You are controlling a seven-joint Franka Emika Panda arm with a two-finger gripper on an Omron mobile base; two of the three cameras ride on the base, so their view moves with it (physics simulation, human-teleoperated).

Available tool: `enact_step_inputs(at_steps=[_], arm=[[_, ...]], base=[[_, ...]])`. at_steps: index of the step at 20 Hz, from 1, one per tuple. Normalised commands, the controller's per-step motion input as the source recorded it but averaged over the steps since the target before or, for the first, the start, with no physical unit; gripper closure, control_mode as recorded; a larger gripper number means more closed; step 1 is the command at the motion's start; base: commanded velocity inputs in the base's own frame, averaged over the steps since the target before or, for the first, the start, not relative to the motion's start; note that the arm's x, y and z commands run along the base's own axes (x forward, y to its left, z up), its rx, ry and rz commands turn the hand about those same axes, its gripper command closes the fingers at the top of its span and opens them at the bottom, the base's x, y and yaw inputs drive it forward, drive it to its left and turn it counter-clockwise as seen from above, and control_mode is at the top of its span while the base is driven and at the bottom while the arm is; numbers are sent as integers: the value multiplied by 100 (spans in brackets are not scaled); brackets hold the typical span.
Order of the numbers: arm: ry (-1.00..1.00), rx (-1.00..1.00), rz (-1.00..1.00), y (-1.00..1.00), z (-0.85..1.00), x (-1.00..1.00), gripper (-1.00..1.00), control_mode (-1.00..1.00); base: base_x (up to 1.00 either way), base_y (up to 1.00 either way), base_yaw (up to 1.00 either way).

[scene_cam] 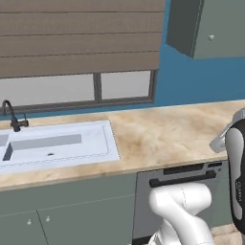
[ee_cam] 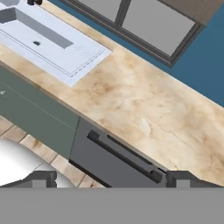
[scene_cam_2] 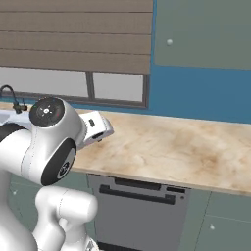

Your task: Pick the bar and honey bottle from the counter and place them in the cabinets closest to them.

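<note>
**Q:** Counter (scene_cam: 158,134): location and layout?

**A:** Long beige marbled slab with brown veins. Runs left to right beneath the window (scene_cam: 124,85) and the blue wall (scene_cam_2: 196,93). Carries a white sink (scene_cam: 111,143) set into its left part, with a dark faucet (scene_cam: 12,117) at the sink's back edge. Fronted below by grey-green base doors (scene_cam: 72,210) with small round knobs and, right of the sink, by a dark grey dishwasher (scene_cam_2: 137,206) with a long bar handle.

**Q:** Cabinets (scene_cam: 215,24)?

**A:** Grey-green wall cupboards, mounted high on the blue wall above the right part of the counter, right of the window. Flat doors, shut, with small pale round knobs. Well apart from the counter surface below.

**Q:** Window covering?

**A:** Brown slatted blind (scene_cam: 81,38), lowered over the upper part of the glass.

**Q:** Gripper (ee_cam: 116,180): state and position?

**A:** Fingers spread wide apart, with nothing between them. Held in the air above the front edge of the counter, near the dishwasher and right of the sink, touching nothing. Aimed obliquely down at the slab, the dishwasher front and a strip of tan tiled floor (ee_cam: 30,142).
</note>
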Motion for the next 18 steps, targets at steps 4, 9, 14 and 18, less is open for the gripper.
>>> enact_step_inputs(at_steps=[4, 9, 14, 18], arm=[[0, 0, 0, 0, 0, 0, -100, 100], [0, 0, 0, 0, 0, 0, -100, 100], [0, 0, 0, 0, 0, 0, -100, 100], [0, 0, 0, 0, 0, 0, -100, 100]], base=[[0, -74, 0], [0, -75, 0], [0, -74, 0], [0, -72, 0]])
